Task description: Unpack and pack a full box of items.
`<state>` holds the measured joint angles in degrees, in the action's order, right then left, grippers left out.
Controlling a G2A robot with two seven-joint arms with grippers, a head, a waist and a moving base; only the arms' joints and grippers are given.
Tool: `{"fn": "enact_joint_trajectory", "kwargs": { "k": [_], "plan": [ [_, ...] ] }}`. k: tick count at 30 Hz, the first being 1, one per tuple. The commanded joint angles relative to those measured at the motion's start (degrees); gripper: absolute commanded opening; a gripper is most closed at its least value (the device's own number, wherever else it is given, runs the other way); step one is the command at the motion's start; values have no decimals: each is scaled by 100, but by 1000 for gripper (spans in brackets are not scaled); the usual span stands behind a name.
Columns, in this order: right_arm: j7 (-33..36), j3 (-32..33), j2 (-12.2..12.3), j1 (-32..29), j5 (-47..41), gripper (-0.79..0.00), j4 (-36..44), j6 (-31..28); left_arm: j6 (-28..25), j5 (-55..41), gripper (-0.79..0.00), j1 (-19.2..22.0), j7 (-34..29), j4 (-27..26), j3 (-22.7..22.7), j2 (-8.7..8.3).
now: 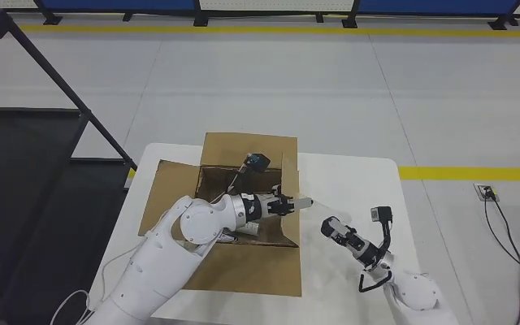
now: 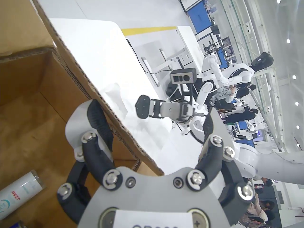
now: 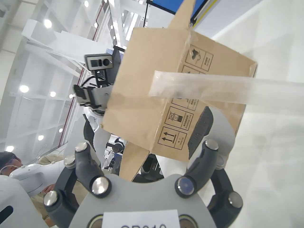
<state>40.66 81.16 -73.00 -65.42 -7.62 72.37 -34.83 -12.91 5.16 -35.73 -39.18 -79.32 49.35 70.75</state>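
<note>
box (image 1: 244, 150) stands open; i hold my left gripper (image 1: 294, 202) spread over its wall, right gripper (image 1: 331, 227) spread beside it, to grab.

A pale grey floor (image 1: 325, 81) is crossed by yellow lines (image 1: 459, 173), with blue panels (image 1: 276, 4) along its far edge. A white table (image 1: 357, 175) stands beside a black-framed dark panel (image 1: 41, 179). Round ceiling lights (image 2: 288, 40) shine above white racking (image 2: 247, 15).

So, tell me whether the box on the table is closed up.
No, the cardboard box stands open in the top view, its flaps folded outward and its inside exposed.
</note>
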Motion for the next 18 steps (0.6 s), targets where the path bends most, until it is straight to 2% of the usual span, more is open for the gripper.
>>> {"fn": "enact_joint_trajectory", "kwargs": {
  "k": [1,8,18],
  "plan": [
    [-164,-194,-37,210,108,0,-331,30,-12,1,0,4,-12,15,11,8],
    [-607,-684,-159,655,213,0,-1085,-111,-40,25,0,6,-50,32,47,36],
    [-1986,-794,-274,779,358,0,-1537,-604,-62,72,0,6,-146,56,89,69]
  ]
}}
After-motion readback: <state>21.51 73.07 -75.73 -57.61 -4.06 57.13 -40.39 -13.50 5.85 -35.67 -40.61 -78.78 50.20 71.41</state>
